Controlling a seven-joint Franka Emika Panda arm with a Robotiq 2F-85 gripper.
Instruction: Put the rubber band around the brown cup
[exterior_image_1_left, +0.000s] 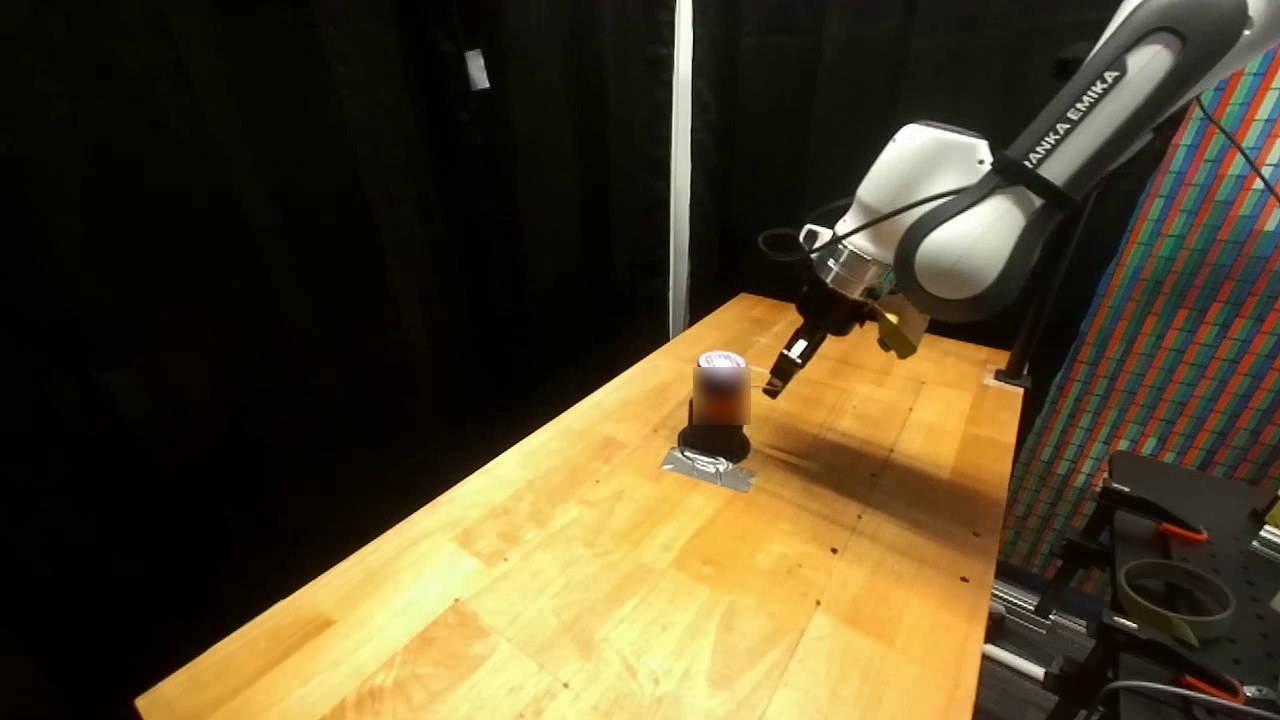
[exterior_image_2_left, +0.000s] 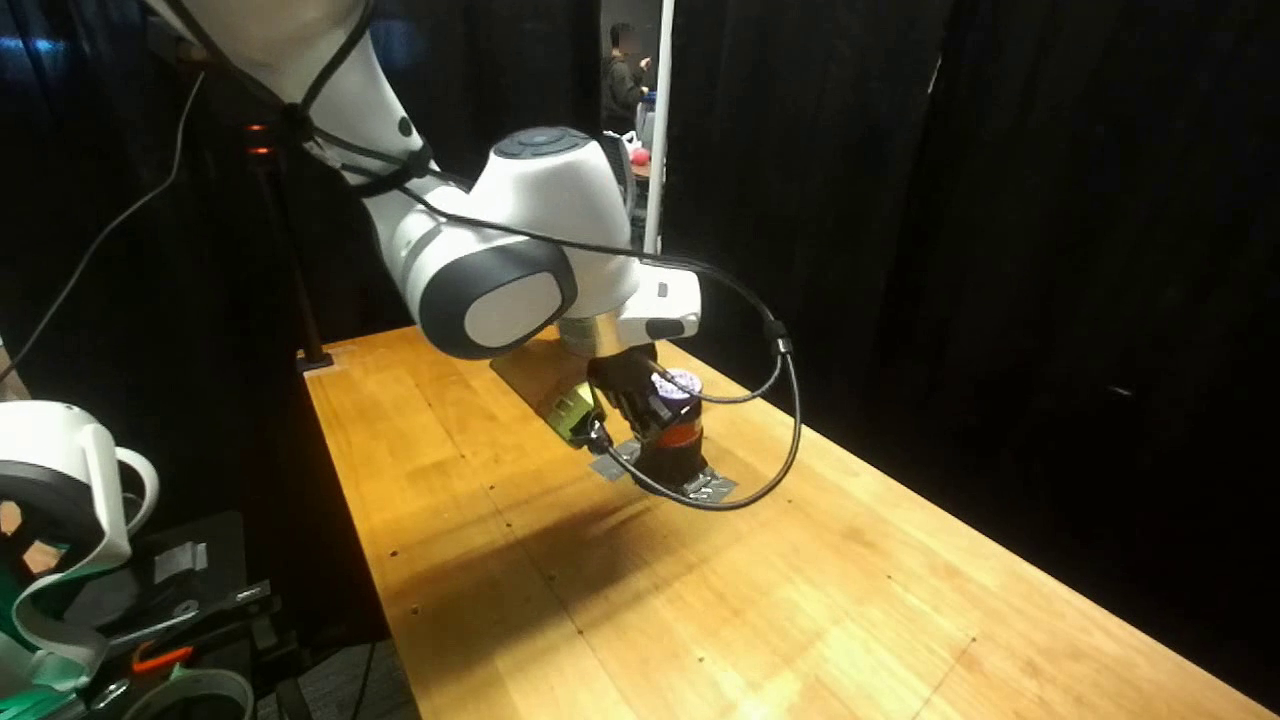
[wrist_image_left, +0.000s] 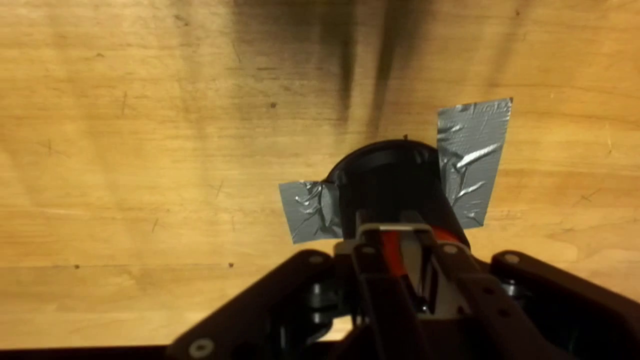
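Bridging the slightly parted jaws, what is probably the thin, pale rubber band (wrist_image_left: 395, 227) is risking slipping off — if they're nudging the dark, orange-banded cylindrical cup (wrist_image_left: 395, 185) at twelve o'clock in the wrist view.

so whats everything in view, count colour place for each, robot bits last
Brown cup: one, blackish with orange stripe, upright on the table
Rubber band (apparently): one, pale, spanning the ends of the gripper
Tape pieces: two, grey, at the cup's base
Table: one, tan, under the cup
Curtains: count unclear, black, background
Pole: at least one, white, background
Checked sheet: one, multicoloured, background
Tape roll: at least one, greenish, on dark stand
Person: one, dark clothing, background
Unidentified object: one, white and green, exterior view edge
Arm with black cables: one, white and grey, over the table
Gripper: one, black, near the cup's top
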